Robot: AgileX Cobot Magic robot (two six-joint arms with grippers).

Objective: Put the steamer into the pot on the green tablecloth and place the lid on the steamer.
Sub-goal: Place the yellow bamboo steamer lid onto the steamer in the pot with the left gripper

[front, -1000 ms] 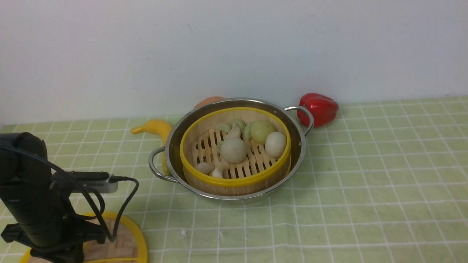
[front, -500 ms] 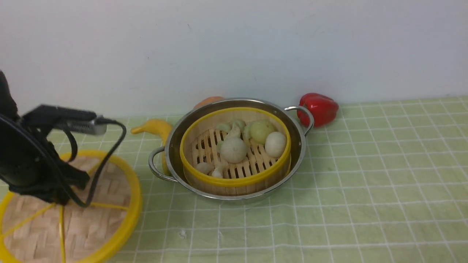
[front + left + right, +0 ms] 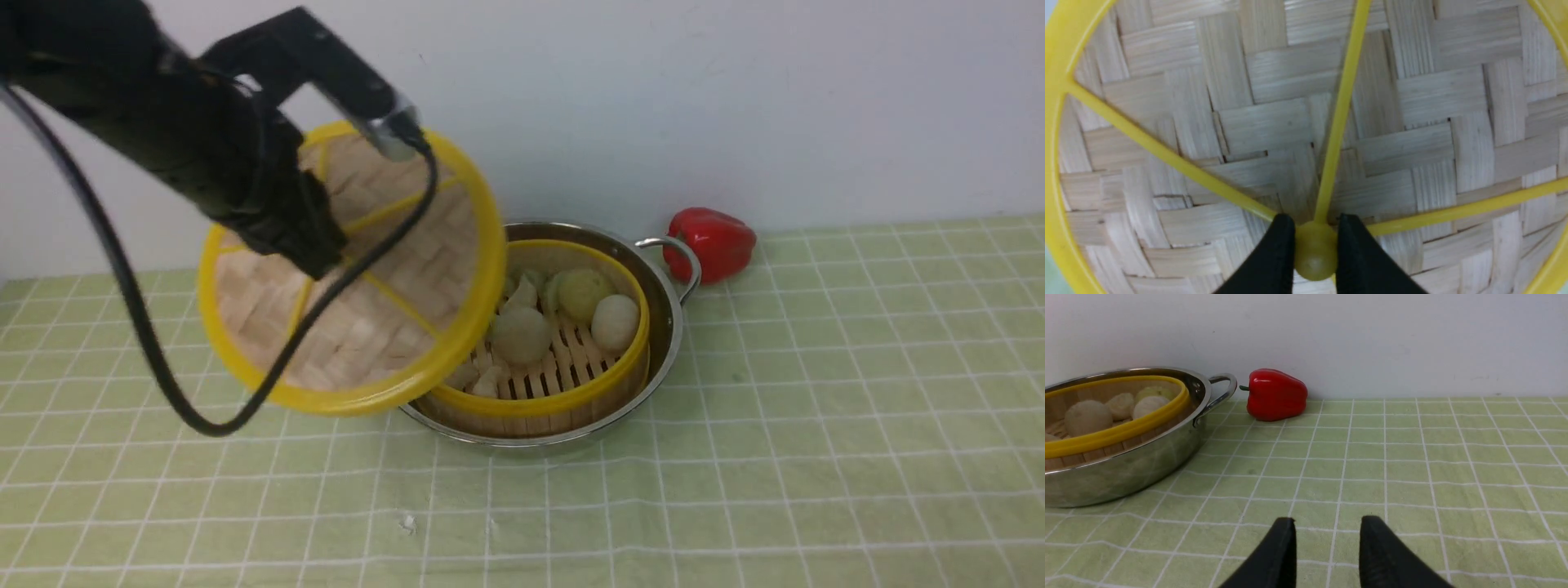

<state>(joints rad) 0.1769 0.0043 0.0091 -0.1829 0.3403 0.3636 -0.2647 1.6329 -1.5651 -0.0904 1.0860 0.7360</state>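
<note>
The lid [image 3: 367,327], a woven bamboo disc with a yellow rim and spokes, hangs tilted in the air over the pot's left side. My left gripper [image 3: 306,249] is shut on its centre knob [image 3: 1314,261], and in the left wrist view the lid [image 3: 1274,122] fills the frame. The steamer [image 3: 571,392] with pale buns sits inside the steel pot [image 3: 665,327] on the green tablecloth [image 3: 816,408]. The lid hides the steamer's left part. My right gripper [image 3: 1327,524] is open and empty low over the cloth, right of the pot [image 3: 1126,473].
A red bell pepper [image 3: 712,241] lies by the back wall just right of the pot's right handle [image 3: 682,253]. The left arm's black cable [image 3: 147,351] loops down in front of the lid. A white wall closes off the back.
My left arm has lifted the lid from the cloth at the front left and swung it up and right, over the pot's left edge. The right gripper is unchanged.
</note>
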